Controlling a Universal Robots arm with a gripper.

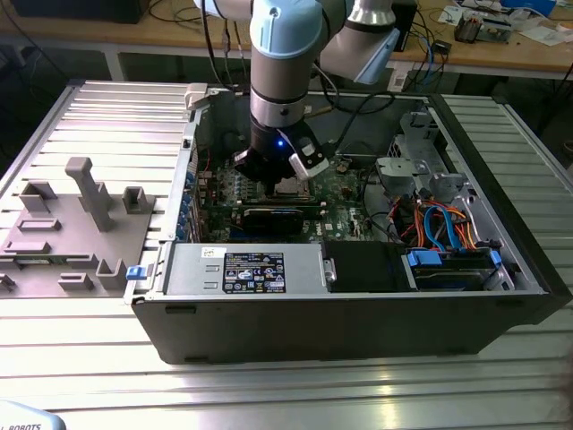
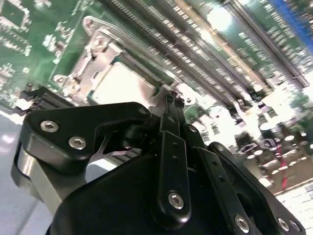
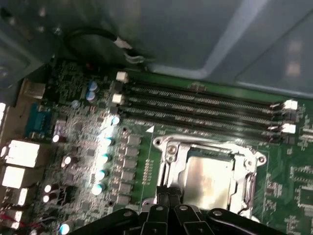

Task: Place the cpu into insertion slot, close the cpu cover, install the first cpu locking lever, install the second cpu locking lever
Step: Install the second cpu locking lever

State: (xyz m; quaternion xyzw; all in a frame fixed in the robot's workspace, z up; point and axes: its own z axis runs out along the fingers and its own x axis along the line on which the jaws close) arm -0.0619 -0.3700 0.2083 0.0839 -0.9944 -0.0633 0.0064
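Gripper (image 1: pixel 285 175) is where we are starting: in the exterior view it is hanging down inside the open computer case (image 1: pixel 501 309), low over the green motherboard (image 1: pixel 345 193), with a blue light glowing on the arm's wrist. In the second wrist view its fingers (image 2: pixel 171 115) are pressed together into one thin dark blade with no gap between them (nothing is showing between them), and the tip is sitting right at the edge of the socket, on or just beside the metal frame; we cannot tell whether it is actually touching.

In the first wrist view we are seeing the cpu (image 3: pixel 209 180) lying flat in the insertion slot (image 3: pixel 247 188), its silver-grey top showing through the cut-out of the cpu cover (image 3: pixel 171 154), which is lying down flat over the socket. The closed fingertips (image 3: pixel 168 193) are meeting the frame at its lower left corner in that view. Just beyond the socket, four long memory slots (image 3: pixel 205 105) are running side by side.

On the exterior view's left, a grey fixture block (image 1: pixel 76 228) is resting on the ribbed metal table (image 1: pixel 286 394), outside the case.
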